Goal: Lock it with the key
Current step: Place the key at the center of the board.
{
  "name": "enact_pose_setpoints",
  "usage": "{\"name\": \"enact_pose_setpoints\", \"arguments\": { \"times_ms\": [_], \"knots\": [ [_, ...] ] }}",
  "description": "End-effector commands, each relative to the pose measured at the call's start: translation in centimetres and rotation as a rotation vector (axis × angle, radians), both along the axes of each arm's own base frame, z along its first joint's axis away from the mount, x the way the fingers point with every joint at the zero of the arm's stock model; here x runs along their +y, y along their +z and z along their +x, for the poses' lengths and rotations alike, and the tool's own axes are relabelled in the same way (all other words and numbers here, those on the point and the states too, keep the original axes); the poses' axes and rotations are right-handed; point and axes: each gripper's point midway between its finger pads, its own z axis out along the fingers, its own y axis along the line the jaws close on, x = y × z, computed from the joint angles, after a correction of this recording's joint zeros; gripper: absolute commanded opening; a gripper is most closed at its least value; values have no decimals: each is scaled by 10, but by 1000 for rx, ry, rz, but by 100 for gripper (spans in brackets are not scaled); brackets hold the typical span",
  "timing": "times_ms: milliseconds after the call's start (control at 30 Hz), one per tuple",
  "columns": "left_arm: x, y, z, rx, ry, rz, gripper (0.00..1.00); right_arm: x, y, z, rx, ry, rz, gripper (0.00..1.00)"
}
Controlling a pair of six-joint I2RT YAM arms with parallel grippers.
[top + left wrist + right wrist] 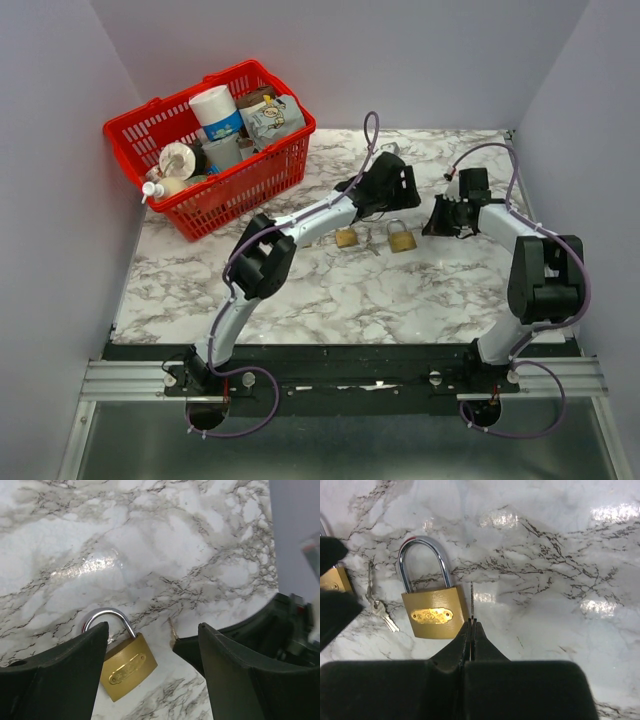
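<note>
Two brass padlocks lie flat mid-table, squarish yellow bodies with polished steel hoops: the left padlock (346, 238) and the right padlock (401, 238), with a small silvery bunch of keys (380, 611) between them. Just beyond, the left gripper (152, 627) hovers, its matte black fingers spread wide and holding nothing. The right gripper (471, 626) has its fingers pressed together, tip just beside the right padlock. Farther back stands a red plastic lattice basket (240, 185) of packets. The table (300, 290) is glossy grey-veined white marble, between pale lilac walls (330, 50).
</note>
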Motion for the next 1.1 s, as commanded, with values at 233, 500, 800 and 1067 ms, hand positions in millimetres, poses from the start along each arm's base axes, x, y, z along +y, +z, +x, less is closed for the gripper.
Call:
{"name": "enact_pose_setpoints", "arguments": {
  "times_ms": [233, 500, 800, 1067],
  "knots": [
    [48, 159, 7, -212, -7, -174, 80, 8, -18, 1, 68, -14, 63, 1],
    [86, 164, 7, -172, 50, -188, 80, 16, -26, -10, 111, 10, 71, 1],
    [94, 159, 4, -142, 78, -207, 80, 32, -30, -21, 170, 37, 89, 1],
    [98, 156, 3, -134, 85, -207, 80, 28, -26, -18, 163, 1, 66, 1]
  ]
}}
